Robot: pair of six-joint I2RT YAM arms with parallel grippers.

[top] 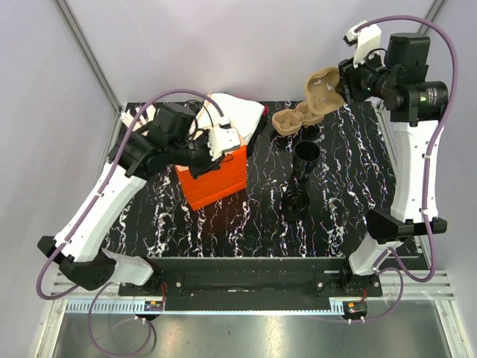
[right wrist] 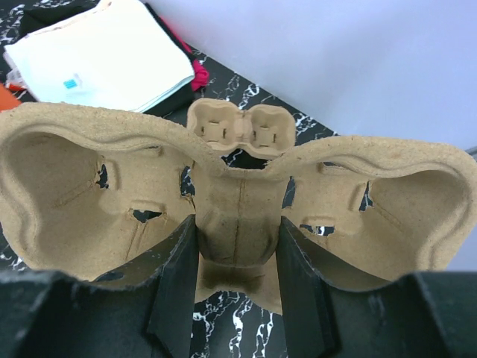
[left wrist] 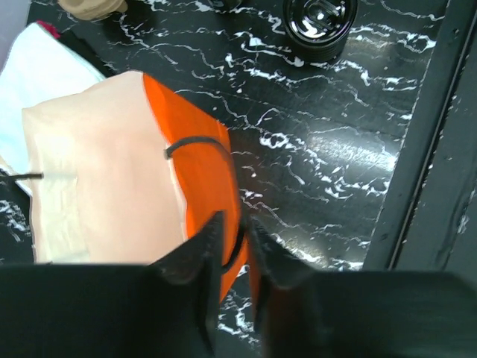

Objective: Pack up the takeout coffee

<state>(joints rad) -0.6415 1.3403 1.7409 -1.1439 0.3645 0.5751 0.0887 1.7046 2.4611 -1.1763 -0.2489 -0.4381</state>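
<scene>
Right pincer point(right wrist: 237, 231): clamped on brown two-hollow cardboard tray point(right wrist: 67, 171). My left pincer point(left wrist: 235, 224): closing on orange paper bag's cord handle; I'd hold its mouth wide. Small black tapered cup point(top: 296, 202): right of bag.

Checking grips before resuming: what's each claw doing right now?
Left claw: closing on the cord handle of the orange paper bag.
Right claw: closed on the brown two-hollow cardboard cup tray.

2 white arms point(top: 97, 216) — purple cables point(top: 179, 91)
</scene>
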